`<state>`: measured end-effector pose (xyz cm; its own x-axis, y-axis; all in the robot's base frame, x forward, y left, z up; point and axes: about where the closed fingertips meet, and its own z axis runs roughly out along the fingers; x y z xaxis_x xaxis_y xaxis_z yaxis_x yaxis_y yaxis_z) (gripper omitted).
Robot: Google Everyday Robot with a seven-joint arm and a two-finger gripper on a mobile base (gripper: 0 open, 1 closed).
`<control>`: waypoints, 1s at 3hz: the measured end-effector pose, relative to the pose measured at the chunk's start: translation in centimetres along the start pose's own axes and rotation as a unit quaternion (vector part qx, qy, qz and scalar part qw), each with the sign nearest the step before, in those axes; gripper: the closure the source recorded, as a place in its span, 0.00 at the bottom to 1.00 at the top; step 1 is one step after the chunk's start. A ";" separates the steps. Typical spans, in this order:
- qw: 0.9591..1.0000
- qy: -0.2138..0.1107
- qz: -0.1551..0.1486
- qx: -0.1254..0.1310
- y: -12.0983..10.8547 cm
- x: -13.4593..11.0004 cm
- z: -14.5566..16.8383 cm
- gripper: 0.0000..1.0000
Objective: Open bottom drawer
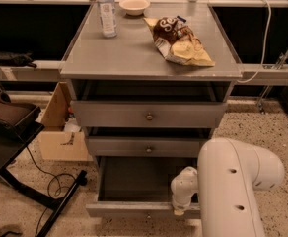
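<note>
The bottom drawer [129, 210] of the grey cabinet stands pulled out toward me, its dark inside [144, 177] showing. Its slim grey front carries a small round knob [148, 215] near the lower edge of the view. My gripper [180, 207] is at the end of the white arm [233, 186], right at the top edge of the drawer front, to the right of the knob. The arm's bulk hides the right end of the drawer. The middle drawer [146, 147] and the top drawer [149, 115] are partly open.
On the cabinet top [134, 58] stand a water bottle [107, 11], a white bowl [134, 5] and a chip bag [181, 41]. A cardboard box [60, 132] sits on the floor at left, next to a black stand with cables [40, 191].
</note>
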<state>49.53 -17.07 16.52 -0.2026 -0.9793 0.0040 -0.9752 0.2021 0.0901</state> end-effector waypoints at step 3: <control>1.000 -0.004 0.001 -0.015 1.3 0.5 0.3 1.00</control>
<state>48.11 -17.29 16.37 -0.2046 -0.9788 -0.0046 -0.9719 0.2026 0.1202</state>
